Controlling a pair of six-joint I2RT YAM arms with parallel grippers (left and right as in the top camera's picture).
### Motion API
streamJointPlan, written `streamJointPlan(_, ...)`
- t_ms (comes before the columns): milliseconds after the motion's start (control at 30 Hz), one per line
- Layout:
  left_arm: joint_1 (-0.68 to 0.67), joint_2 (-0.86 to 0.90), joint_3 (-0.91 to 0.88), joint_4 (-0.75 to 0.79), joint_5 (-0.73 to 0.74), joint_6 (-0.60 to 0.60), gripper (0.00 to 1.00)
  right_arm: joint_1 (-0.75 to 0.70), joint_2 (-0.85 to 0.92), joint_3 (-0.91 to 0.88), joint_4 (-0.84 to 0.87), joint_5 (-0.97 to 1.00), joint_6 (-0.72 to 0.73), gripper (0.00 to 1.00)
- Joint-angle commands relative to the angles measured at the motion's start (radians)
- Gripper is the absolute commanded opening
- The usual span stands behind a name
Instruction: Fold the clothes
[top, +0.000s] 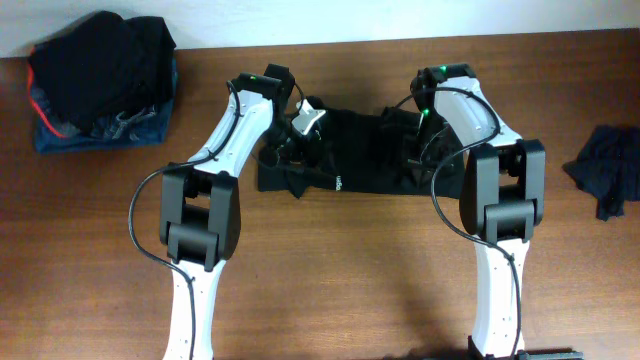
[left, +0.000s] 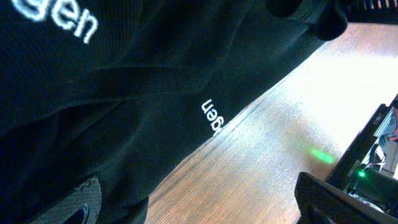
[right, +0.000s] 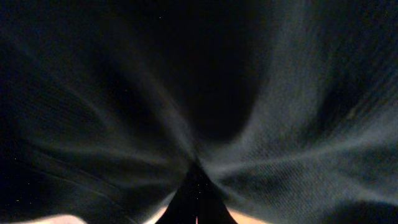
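Mid-fold, the right pincer (top: 412, 143) is pinching the soft black T-shirt (top: 352, 140); left pincer (top: 298, 145), cannot tell. Next: folding over evenly.

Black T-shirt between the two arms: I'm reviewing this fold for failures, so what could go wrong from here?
1. In the right wrist view the black soft-fabric T-shirt bunches into creases meeting at the right gripper, which seems to pinch it; lifting may drag a wad, not one edge.
2. The left wrist view shows no clear hold by the left gripper; if only one side rises, the shirt may twist on the brown wooden table.
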Motion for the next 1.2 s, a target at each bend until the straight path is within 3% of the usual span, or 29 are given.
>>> streamJointPlan(0,-0.003,0.009,0.010,0.002,-0.003,0.020,0.99,0.009,-0.031,-0.014,-0.035,0.017,-0.007,0.04)
streamJointPlan(233,-0.003,0.009,0.010,0.002,-0.003,0.020,0.99,0.008,-0.032,0.000,-0.103,0.076,-0.006,0.04)
streamJointPlan(567,0.005,0.008,0.022,0.002,0.034,0.019,0.99,0.007,-0.034,0.248,-0.161,0.077,-0.014,0.07)
streamJointPlan(633,0.005,0.008,0.041,-0.010,0.074,0.020,0.99,0.007,-0.034,0.283,-0.156,0.077,-0.020,0.16)
streamJointPlan(667,0.005,0.007,0.059,-0.023,0.092,0.020,0.99,0.006,-0.034,0.293,-0.148,0.077,-0.031,0.29)
streamJointPlan(700,0.005,0.006,0.076,-0.035,0.101,0.020,0.99,0.003,-0.034,0.299,-0.142,0.077,-0.038,0.47)
streamJointPlan(767,0.005,0.002,0.118,-0.071,0.101,0.021,0.99,-0.005,-0.034,0.303,-0.127,0.077,-0.037,1.00)
streamJointPlan(833,0.005,-0.001,0.177,-0.122,0.094,0.047,0.99,-0.020,-0.034,0.303,-0.106,0.076,-0.035,0.99)
streamJointPlan(967,0.015,-0.001,0.331,-0.240,-0.066,0.043,0.99,-0.058,-0.034,0.303,-0.073,0.060,0.016,0.99)
streamJointPlan(1167,0.098,-0.001,0.479,-0.337,-0.281,-0.092,0.99,-0.115,-0.034,0.303,-0.043,0.016,0.024,0.99)
